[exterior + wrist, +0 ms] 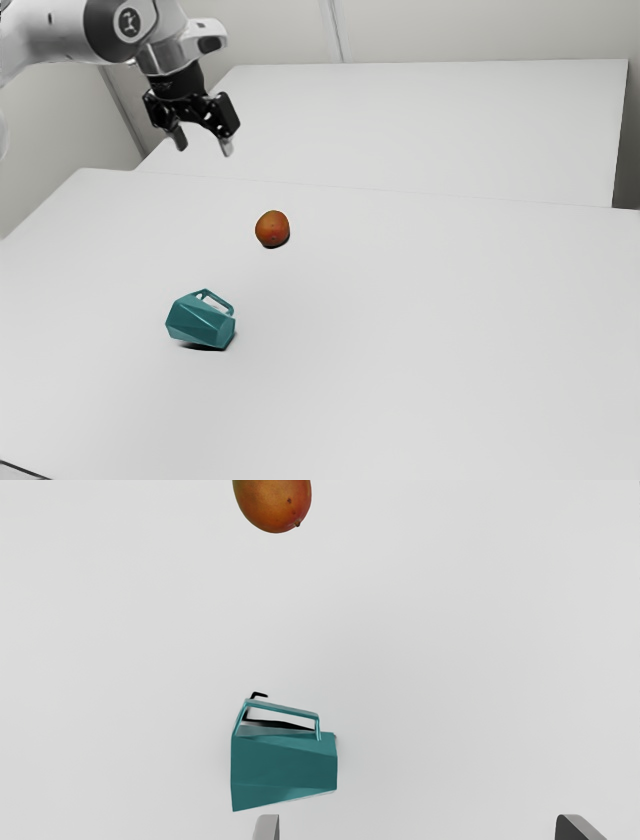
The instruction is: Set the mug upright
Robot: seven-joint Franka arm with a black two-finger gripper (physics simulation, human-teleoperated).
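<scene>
Wrist view: jaws hanging spread, mug lying on its side; descending off-centre, you're risking a fingertip shoving it.

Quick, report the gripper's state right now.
Gripper: open, holding nothing, fingers wide apart, above the table.

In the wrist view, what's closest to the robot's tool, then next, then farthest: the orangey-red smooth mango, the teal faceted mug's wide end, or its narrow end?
1. Mug's narrow end: on the side toward the tool.
2. Mug's wide end: the mug's other side.
3. Mango: out past the handle.
</scene>
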